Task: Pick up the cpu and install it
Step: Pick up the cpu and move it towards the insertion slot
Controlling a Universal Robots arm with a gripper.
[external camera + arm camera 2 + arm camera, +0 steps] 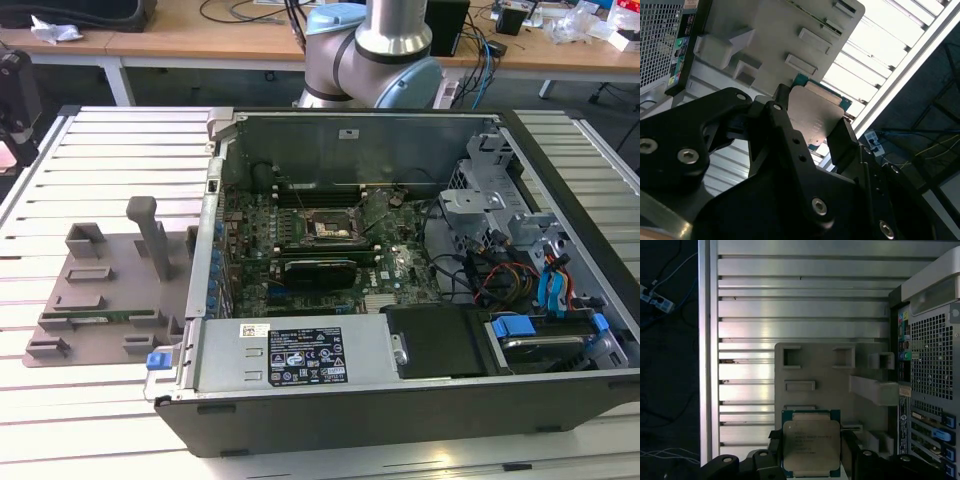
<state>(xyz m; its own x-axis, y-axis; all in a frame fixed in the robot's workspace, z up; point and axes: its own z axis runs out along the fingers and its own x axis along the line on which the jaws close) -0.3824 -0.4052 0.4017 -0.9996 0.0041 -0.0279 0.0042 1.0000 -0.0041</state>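
Currently the cpu (811, 446) sits pinched by its opposite edges between the two black fingers (850, 452) of the gripper (811, 452). It is held clear above the grey tray (830, 390), silver lid toward the first wrist view's camera. In the second wrist view the chip looks level between the pads, which bear only on its thin rim.

That narrow hold is, I judge, the main hazard. A jolt or a slight loosening could let the chip rotate or slip and drop onto the tray or the slatted table (790, 305). The open computer case (300, 360) stands just beside the tray, so its side wall could clip the chip on a low approach. At the socket (325, 228), a tilted or turned cpu would seat badly and could harm the contacts. Whether the socket's frame stands open I cannot tell.

By count:
- one cpu
- one gripper with two fingers
- one tray
- one case
- one socket on the board inside it
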